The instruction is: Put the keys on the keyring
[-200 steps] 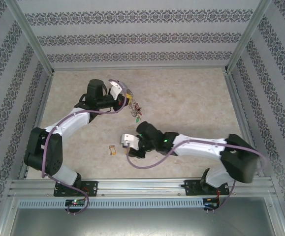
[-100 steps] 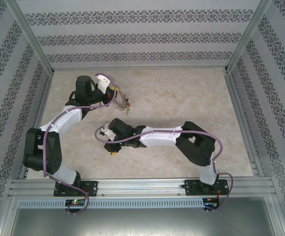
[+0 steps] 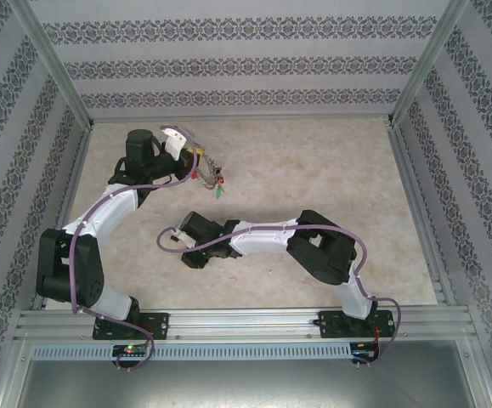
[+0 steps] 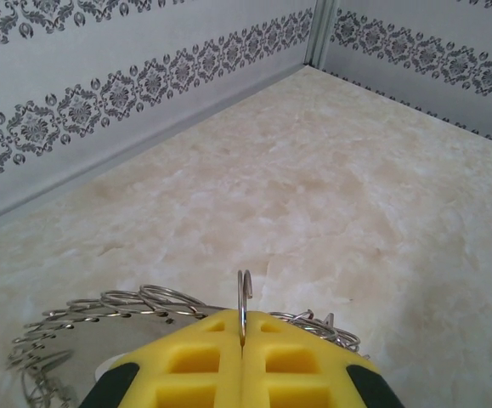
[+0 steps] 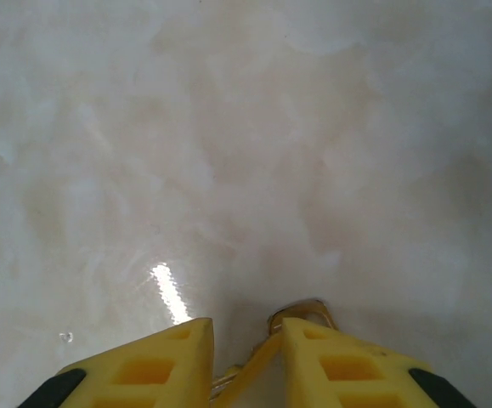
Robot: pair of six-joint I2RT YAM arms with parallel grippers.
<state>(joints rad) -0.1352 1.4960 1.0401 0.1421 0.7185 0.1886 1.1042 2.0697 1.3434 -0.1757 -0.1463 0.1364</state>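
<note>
Low on the bench (image 5: 229, 127) my right hand (image 5: 246, 336) straddles the tan key (image 5: 295, 321), fingers (image 5: 152, 365) apart; a skewed pinch could flick it away, while my left hand (image 4: 242, 330) clamps the keyring (image 4: 144, 299).

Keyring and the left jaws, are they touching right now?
Touching. The left wrist view shows a wire loop of the keyring pinched between the shut yellow jaws of the left gripper, with no gap on either side.
</note>
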